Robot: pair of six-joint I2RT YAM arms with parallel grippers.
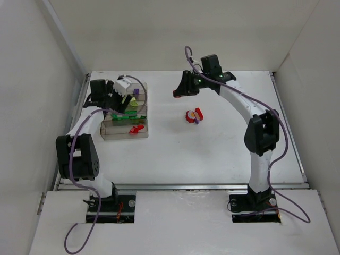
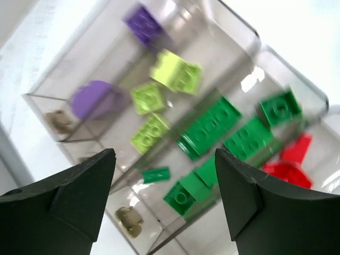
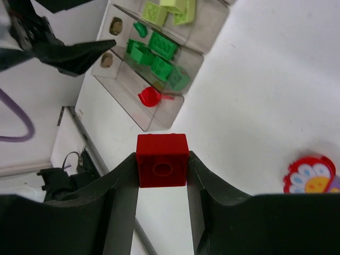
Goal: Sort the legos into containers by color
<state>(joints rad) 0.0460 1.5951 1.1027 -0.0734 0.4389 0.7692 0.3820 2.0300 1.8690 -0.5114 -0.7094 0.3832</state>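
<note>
Legos (image 1: 131,115) mostly inside tray (image 1: 123,134), left of centre in top view, on white table (image 1: 212,154). Left gripper (image 1: 118,100) hanging over upper end of tray; right gripper (image 1: 182,91) at upper centre. Flower-topped piece (image 1: 194,116) loose on table at mid-frame, well apart from tray.

Left wrist view: black fingers (image 2: 79,186) apart at bottom corners, nothing between. Beneath, purple pieces at upper left, lime beside, dark green across centre, red at right edge, spread over neighbouring compartments.

Right wrist view: red brick (image 3: 162,160) clamped between both fingers at lower centre. Tray at upper left, flower-topped piece at lower right edge.
</note>
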